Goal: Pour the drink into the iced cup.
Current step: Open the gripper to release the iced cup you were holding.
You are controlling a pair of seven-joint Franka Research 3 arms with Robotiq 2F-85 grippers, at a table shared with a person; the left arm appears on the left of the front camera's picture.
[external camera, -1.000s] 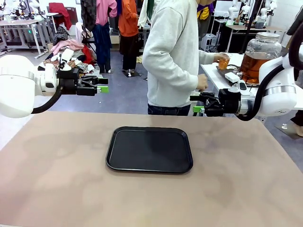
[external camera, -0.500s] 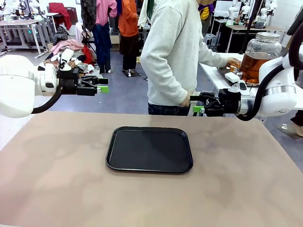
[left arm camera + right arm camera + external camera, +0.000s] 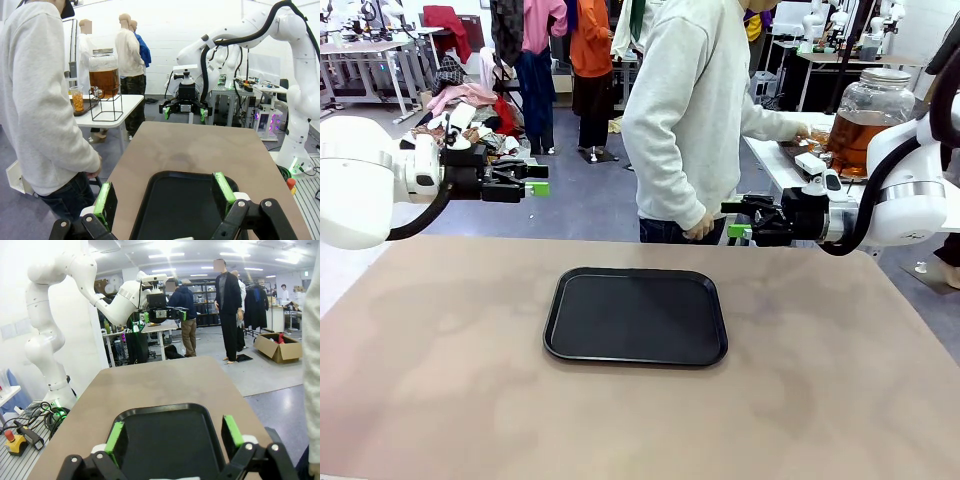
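Observation:
The drink is amber liquid in a clear cup on a side table, next to a big glass jar of the same liquid. A person in a grey sweatshirt stands at the table's far edge with one hand stretched to the jar. The iced cup is in view in the left wrist picture. My left gripper hangs open and empty above the table's far left. My right gripper hangs open and empty at the far right. Both point inward. In the wrist views each gripper looks across the black tray.
The black tray lies bare at the table's middle. The side table with the jar stands beyond the far right corner. The person's other hand hangs close to my right gripper. Other tables and people stand farther back.
The person has turned toward the side table and carried the cup to the jar. Their other hand has dropped to hang near the table edge. Both arms have stayed still.

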